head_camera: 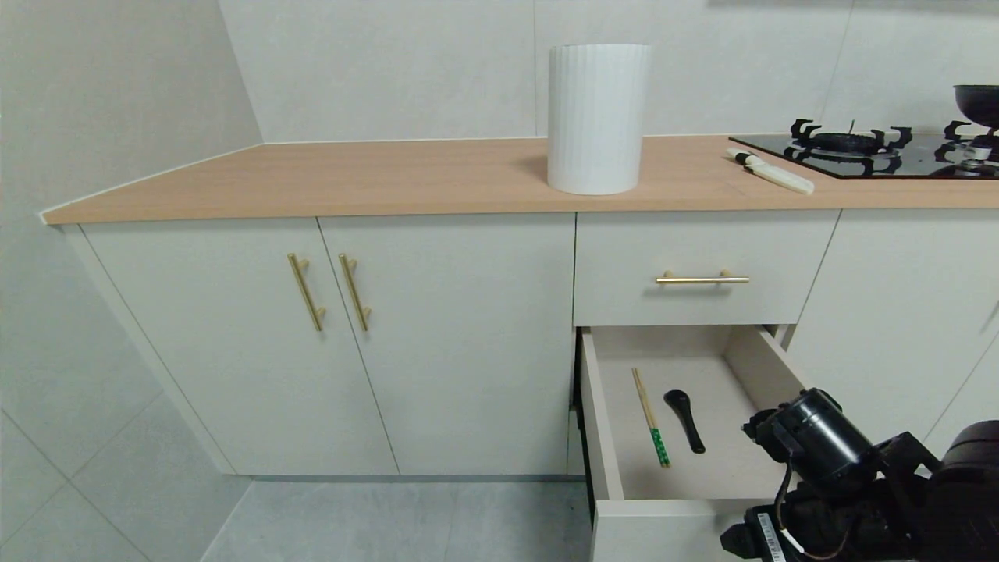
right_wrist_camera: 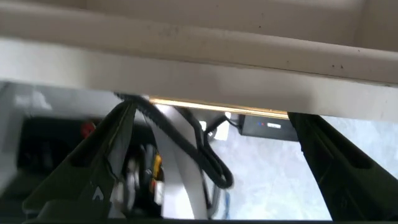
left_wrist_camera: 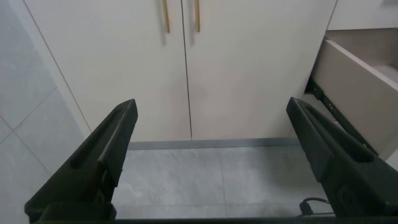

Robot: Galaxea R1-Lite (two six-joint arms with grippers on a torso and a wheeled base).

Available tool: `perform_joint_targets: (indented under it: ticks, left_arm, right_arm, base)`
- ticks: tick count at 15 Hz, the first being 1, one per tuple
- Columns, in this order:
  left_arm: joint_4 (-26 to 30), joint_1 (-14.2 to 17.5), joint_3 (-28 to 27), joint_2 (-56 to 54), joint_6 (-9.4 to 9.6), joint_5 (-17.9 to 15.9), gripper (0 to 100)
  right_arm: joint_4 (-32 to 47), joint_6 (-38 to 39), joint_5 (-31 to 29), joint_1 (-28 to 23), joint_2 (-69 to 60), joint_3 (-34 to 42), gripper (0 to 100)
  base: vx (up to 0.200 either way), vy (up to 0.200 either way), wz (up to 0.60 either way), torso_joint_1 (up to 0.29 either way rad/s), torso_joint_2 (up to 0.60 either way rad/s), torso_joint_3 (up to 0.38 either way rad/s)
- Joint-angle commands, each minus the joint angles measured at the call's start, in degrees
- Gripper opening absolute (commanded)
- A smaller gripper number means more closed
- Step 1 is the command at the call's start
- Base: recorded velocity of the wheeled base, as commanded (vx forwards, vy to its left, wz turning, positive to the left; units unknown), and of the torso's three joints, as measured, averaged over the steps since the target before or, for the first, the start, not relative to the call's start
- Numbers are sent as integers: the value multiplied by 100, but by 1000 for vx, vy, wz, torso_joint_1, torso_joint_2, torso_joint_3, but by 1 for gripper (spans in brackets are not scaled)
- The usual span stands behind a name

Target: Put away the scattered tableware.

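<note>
Drawer (head_camera: 601, 406) is pulled out, and the chopsticks (head_camera: 650, 428) and black spoon (head_camera: 684, 420) lie side by side on its floor, long axes running front to back. The right gripper (right_wrist_camera: 211, 124) sits low at the drawer's front panel (right_wrist_camera: 199, 62), fingers spread wide and gripping nothing. The gold handle (right_wrist_camera: 217, 107) runs crosswise just ahead of the gap between them; whether it touches, I can't tell. The left gripper (left_wrist_camera: 211, 109), also spread and empty, hangs off to the drawer's left. So the right arm is clearly the nearer one. A whitish object with a black band lies on the countertop above the drawer.
</note>
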Motion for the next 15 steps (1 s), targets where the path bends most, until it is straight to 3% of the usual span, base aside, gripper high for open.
perform_joint_targets:
  ticks: [1,15]
  left_arm:
    - [-1,0,1,1,-1,-2,100]
    - [-1,0,1,1,-1,-2,100]
  right_arm:
    - [-9,8,6,-113,123,-51,100]
    - [-2162,-124,-258,-861,1362,-156,100]
  base:
    - [0,0,0,0,0,0]
    - [0,0,0,0,0,0]
